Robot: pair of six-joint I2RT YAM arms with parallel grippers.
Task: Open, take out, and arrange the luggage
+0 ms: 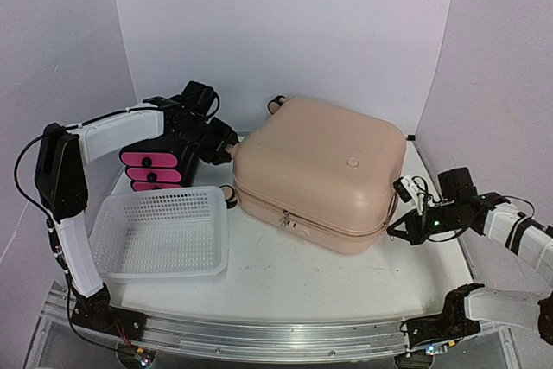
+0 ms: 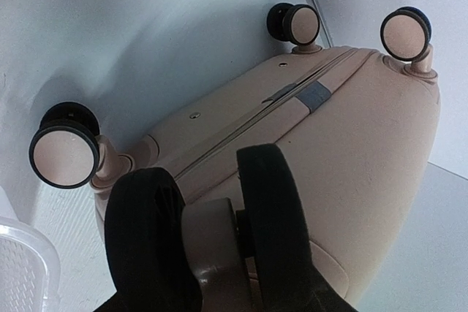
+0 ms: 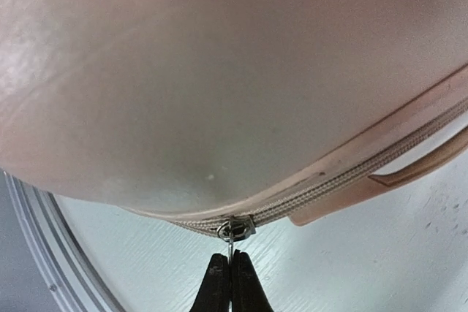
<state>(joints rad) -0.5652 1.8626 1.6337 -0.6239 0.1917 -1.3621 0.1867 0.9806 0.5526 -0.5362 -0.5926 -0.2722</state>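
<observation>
Right jaws are pinched together on the zip pull [image 3: 231, 243] at the luggage [image 1: 320, 170], near-right corner. Left jaws sit right by a wheel [image 2: 212, 246] on its left side, and they're apart. Luggage lies flat mid-bench [image 1: 302, 278], basket [image 1: 160, 231] just left.

The left arm [image 1: 73, 239] rises from the near left corner of the table [image 1: 285, 278] and bends at a high elbow over the left edge. Its white forearm runs on toward the far edge. It ends in the left gripper [image 1: 223, 144], and its fingers stand about half open. The right arm [image 1: 518, 235] lies low along the right edge, wrist pointing inward. The right gripper [image 3: 229, 259] has its fingers [image 3: 217, 286] pressed together on a zip pull [image 3: 232, 233].
</observation>
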